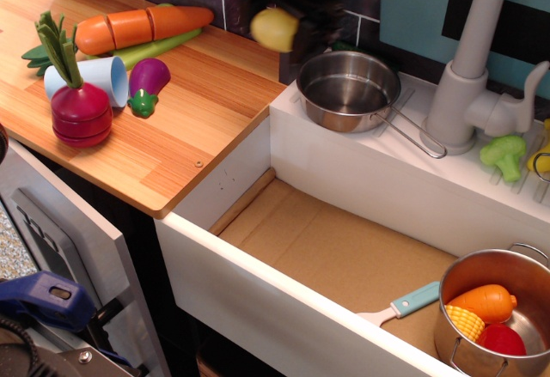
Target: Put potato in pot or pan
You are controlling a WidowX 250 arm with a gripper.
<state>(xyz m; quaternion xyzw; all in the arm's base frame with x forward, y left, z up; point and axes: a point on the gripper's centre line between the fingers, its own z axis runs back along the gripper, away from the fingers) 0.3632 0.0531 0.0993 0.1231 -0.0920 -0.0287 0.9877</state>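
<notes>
The pale-yellow potato (pixel 274 29) is held in the air by my black gripper (pixel 279 25), which is blurred with motion and shut on it. It hangs above the back edge of the wooden counter, just left of the shallow steel pan (pixel 348 90). The pan sits on the white ledge behind the sink, empty, its wire loop handle (pixel 412 135) pointing right toward the faucet.
A purple eggplant (pixel 148 83), a radish (pixel 79 111), a blue cup (pixel 93 76) and a carrot (pixel 142 27) lie on the wooden counter (pixel 172 145). A grey faucet (pixel 471 68) stands right of the pan. A deeper steel pot (pixel 494 308) with toy food sits in the sink.
</notes>
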